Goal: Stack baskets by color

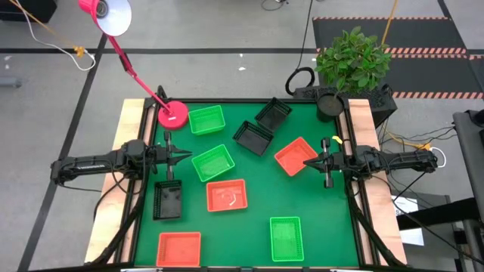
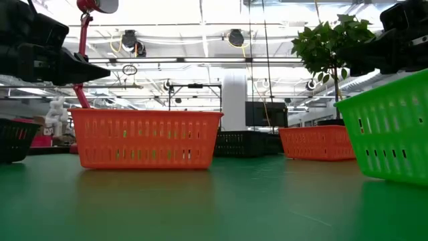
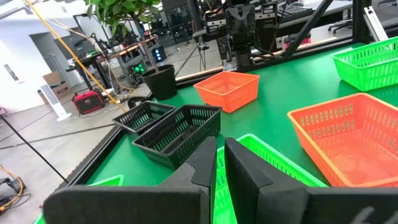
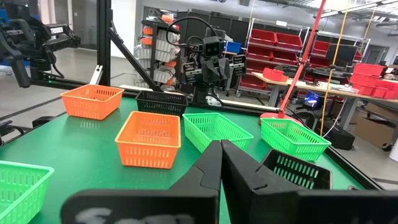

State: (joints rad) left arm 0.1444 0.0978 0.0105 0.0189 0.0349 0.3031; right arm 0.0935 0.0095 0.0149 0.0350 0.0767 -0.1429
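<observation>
Nine baskets lie scattered on the green table (image 1: 249,219). Green baskets sit at back left (image 1: 206,119), centre left (image 1: 212,162) and front right (image 1: 286,237). Red-orange baskets are at centre right (image 1: 295,156), in the middle (image 1: 227,195) and at front left (image 1: 179,249). Two black baskets (image 1: 273,113) (image 1: 252,137) touch at the back; another (image 1: 167,199) sits left. My left gripper (image 1: 187,156) hovers shut and empty by the centre-left green basket (image 3: 273,162). My right gripper (image 1: 308,162), shut and empty, points at the centre-right red-orange basket.
A pink lamp base (image 1: 172,115) stands at the back left corner, its arm slanting away. A potted plant (image 1: 351,60) is at the back right. Wooden strips (image 1: 125,151) border both table sides.
</observation>
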